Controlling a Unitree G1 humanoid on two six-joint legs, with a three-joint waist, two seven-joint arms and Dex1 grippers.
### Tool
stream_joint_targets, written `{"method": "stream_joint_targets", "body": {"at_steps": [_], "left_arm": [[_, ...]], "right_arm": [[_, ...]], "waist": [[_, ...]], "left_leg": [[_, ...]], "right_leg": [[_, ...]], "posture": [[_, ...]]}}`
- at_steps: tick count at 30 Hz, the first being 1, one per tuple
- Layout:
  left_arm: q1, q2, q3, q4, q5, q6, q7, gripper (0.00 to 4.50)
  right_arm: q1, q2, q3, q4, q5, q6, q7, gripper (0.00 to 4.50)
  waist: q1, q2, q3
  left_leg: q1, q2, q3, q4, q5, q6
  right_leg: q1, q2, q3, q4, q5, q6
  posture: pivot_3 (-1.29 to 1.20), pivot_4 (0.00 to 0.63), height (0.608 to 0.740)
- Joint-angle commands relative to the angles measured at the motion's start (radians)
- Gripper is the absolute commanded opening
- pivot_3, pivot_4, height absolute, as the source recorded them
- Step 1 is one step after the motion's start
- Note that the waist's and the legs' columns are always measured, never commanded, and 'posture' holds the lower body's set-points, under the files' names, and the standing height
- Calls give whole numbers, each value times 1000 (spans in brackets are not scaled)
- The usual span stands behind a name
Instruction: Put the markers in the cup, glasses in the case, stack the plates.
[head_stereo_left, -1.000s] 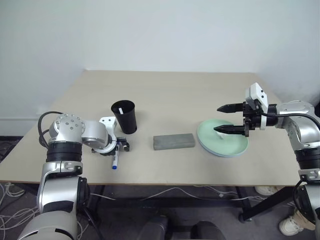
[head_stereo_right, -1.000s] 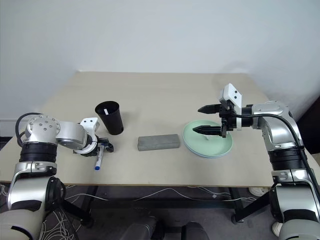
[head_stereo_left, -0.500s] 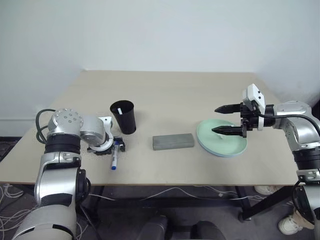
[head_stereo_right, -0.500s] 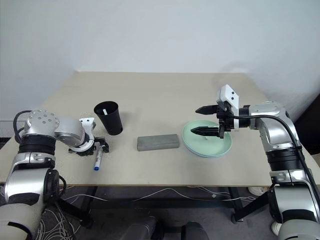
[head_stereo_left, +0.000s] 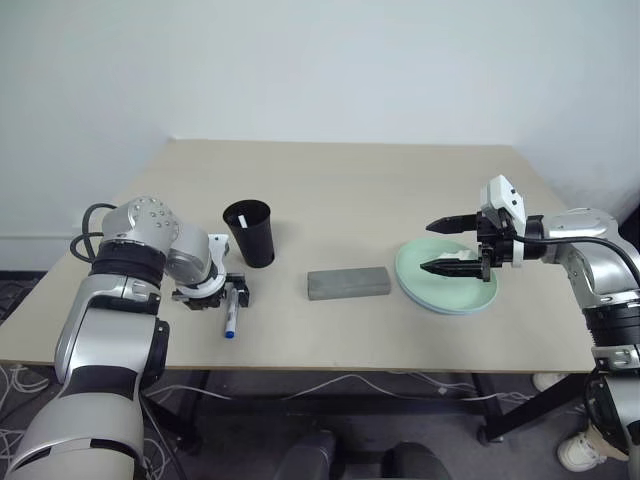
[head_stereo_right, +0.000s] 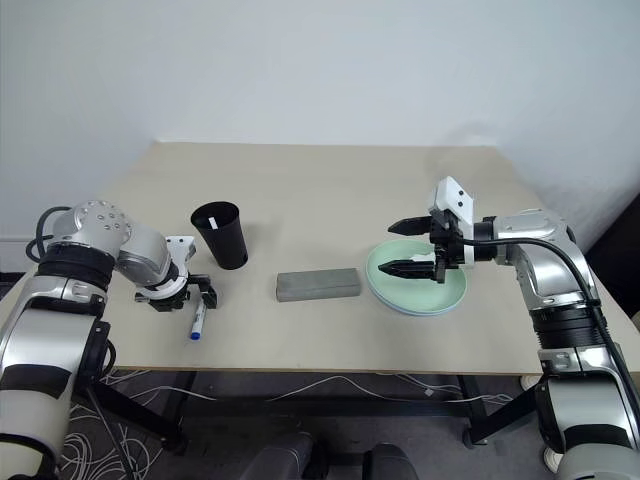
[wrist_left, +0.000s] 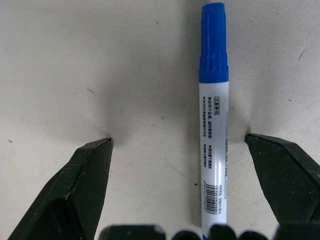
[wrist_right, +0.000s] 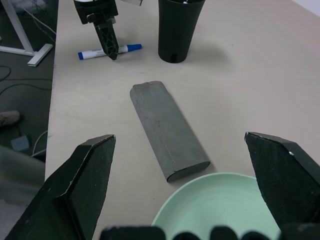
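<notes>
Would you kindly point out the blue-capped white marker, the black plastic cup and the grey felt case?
Blue-capped white marker (wrist_left: 214, 150), left wrist view, barrel.
Black plastic cup (head_stereo_left: 251, 240), left eye view, wall.
Grey felt case (head_stereo_left: 347, 283), left eye view, top.

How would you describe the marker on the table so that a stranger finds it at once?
Start at the black cup on the robot's left side of the table. Just in front of it, toward the near edge, the open left gripper points down over a slim white marker lying flat. Its blue cap sets it apart from the grey case nearby.
</notes>
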Motion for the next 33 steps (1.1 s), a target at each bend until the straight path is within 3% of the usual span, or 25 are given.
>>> {"method": "stream_joint_targets", "body": {"at_steps": [1, 3, 11, 24, 28, 31, 33], "left_arm": [[-35, -6, -38, 16, 88, 7, -84, 4124], [-45, -13, -45, 26, 132, 7, -126, 3701], [-41, -39, -52, 38, 264, 7, -256, 911], [-24, -25, -69, -5, 354, 7, -383, 911], [-19, -24, -81, -11, 354, 7, -402, 122], [-4, -9, -110, -72, 339, 7, -447, 93], [33, 33, -176, -250, 331, 7, -521, 93]], "right_arm": [[-13, -1, -26, -41, 23, 3, -9, 4500], [-11, -1, -26, -46, 24, 6, -10, 4500], [-2, -4, -26, -60, 30, 10, -15, 4500], [-18, 2, -16, -39, 24, -2, -14, 4500], [-22, 4, -15, -35, 23, -4, -13, 4500], [-25, 4, -15, -33, 23, -4, -12, 4500], [-26, 3, -15, -32, 23, -4, -12, 4500]], "waist": [[0, 0, 0], [0, 0, 0], [-10, 0, 0], [-13, 0, 0], [-12, 0, 0], [-12, 0, 0], [-13, 0, 0]], "left_leg": [[0, 0, 0, 0, 0, 0], [0, 0, 0, 0, 0, 0], [0, 0, -1, -2, 0, 0], [0, 0, -1, -2, 0, 0], [0, 0, -1, -2, 0, 0], [0, 0, -1, -2, 0, 0], [0, 0, -1, -2, 0, 0]], "right_leg": [[0, 0, 0, 0, 0, 0], [0, 0, 0, 0, 0, 0], [-1, 0, 0, 0, 0, 0], [-1, -1, -1, 0, -1, 0], [-1, -1, -1, 0, -1, 0], [-1, -1, -1, 0, -1, 0], [-1, -1, -1, 0, -1, 0]], "posture": [[0, 0, 709], [0, 0, 709], [0, 0, 709], [0, 0, 709], [0, 0, 709], [0, 0, 709], [0, 0, 709]]}}
